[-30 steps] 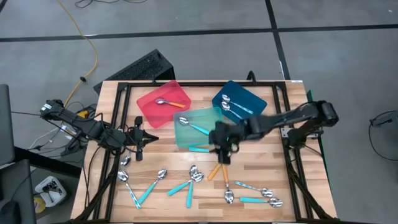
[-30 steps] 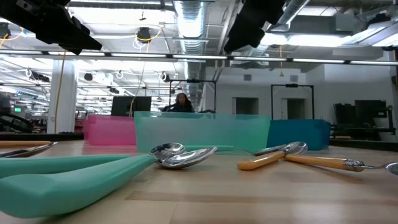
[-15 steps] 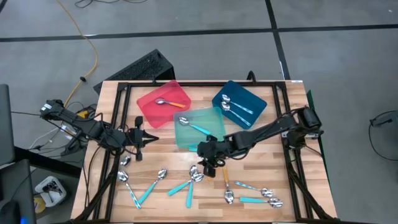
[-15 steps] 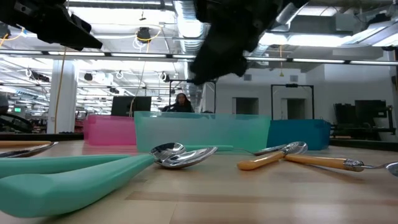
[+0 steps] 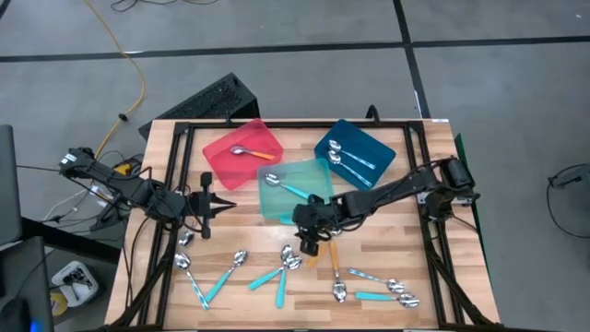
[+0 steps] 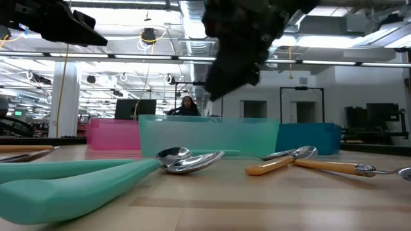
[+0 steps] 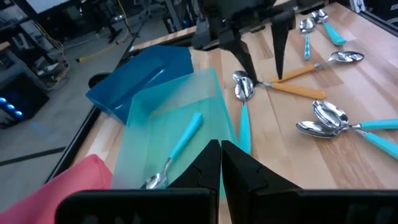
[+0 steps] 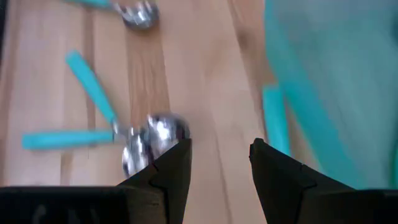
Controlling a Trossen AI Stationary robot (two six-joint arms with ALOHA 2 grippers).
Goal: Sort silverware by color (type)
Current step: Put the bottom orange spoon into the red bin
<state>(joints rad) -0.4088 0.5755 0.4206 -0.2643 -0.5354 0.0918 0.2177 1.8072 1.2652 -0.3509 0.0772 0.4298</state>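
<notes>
Silverware (image 5: 277, 277) is seen from above scattered along the table's near edge, a few spoons already lying in the three trays (image 5: 295, 188). Through the left wrist camera the right gripper (image 7: 261, 56) is seen parted and empty (poised over an orange spoon (image 7: 298, 79)), while the left gripper (image 7: 221, 165) is shown pressed shut, empty.

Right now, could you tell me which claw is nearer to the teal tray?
The right claw. It hangs open just past the near edge of the teal tray, over loose spoons. The left claw waits shut off the tray's left side, farther away.
</notes>
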